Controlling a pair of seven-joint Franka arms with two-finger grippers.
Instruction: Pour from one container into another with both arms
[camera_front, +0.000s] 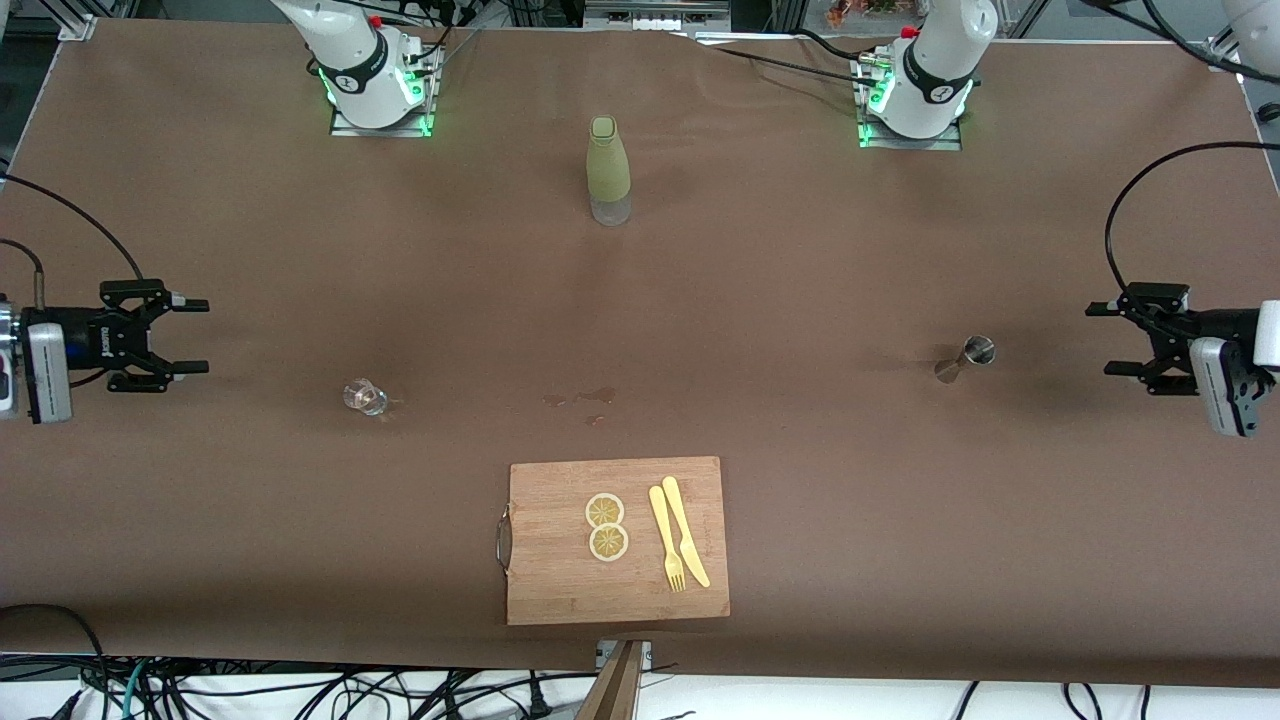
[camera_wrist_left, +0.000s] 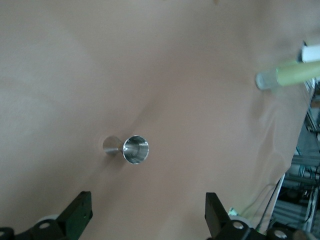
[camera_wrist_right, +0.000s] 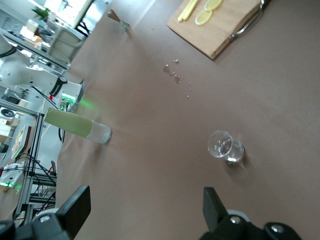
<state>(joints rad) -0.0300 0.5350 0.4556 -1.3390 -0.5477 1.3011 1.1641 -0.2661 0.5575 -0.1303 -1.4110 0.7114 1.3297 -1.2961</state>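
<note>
A small clear glass (camera_front: 365, 397) (camera_wrist_right: 226, 147) stands on the brown table toward the right arm's end. A steel jigger (camera_front: 966, 358) (camera_wrist_left: 129, 148) stands toward the left arm's end. A tall green bottle (camera_front: 607, 170) (camera_wrist_right: 78, 125) (camera_wrist_left: 287, 74) stands between the two arm bases. My right gripper (camera_front: 188, 337) (camera_wrist_right: 145, 210) hangs open and empty at its end of the table, apart from the glass. My left gripper (camera_front: 1108, 338) (camera_wrist_left: 148, 212) hangs open and empty at its end, apart from the jigger.
A wooden cutting board (camera_front: 560, 580) with a metal handle lies near the front edge, carrying two lemon slices (camera_front: 606, 526) and a yellow knife and fork (camera_front: 678, 545). A few wet spots (camera_front: 590, 398) mark the table between board and bottle.
</note>
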